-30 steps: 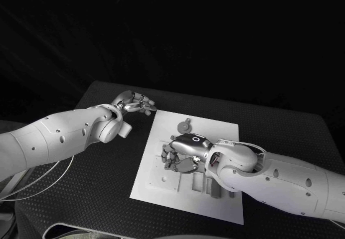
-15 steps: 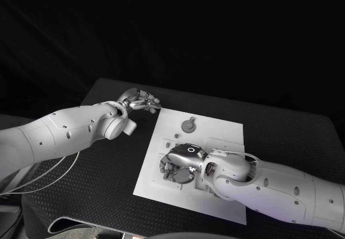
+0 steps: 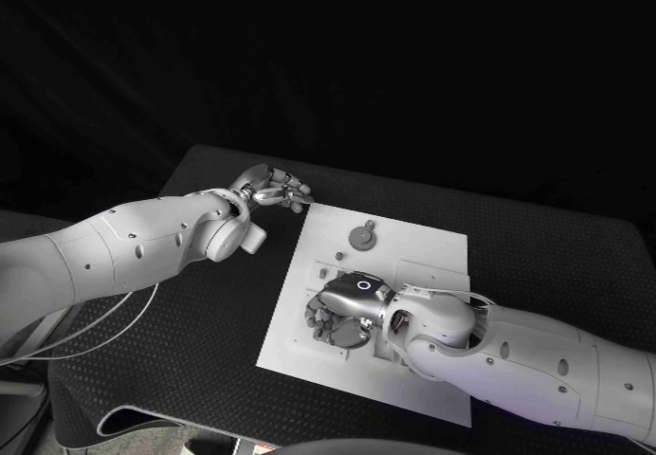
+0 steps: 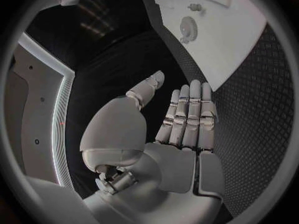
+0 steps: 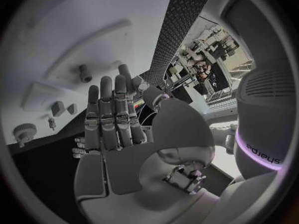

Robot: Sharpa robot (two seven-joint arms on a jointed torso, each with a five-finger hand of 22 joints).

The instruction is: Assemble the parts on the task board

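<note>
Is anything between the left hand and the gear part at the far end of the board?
Nothing visible. The left hand hovers open over bare black table off the task board's far corner; the gear part lies beyond plain white board.

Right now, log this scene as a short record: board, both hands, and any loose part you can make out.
surface: black table
task board: white plate lying flat mid-table
left hand: over the table off the board's far left corner, fingers straight and together, holding nothing
right hand: low over the board's middle, fingers curled in toward the thumb, nothing visibly held
round part: gear-like piece on the board's far end, apart from both hands
contact with parts: cannot tell for the right hand
</note>
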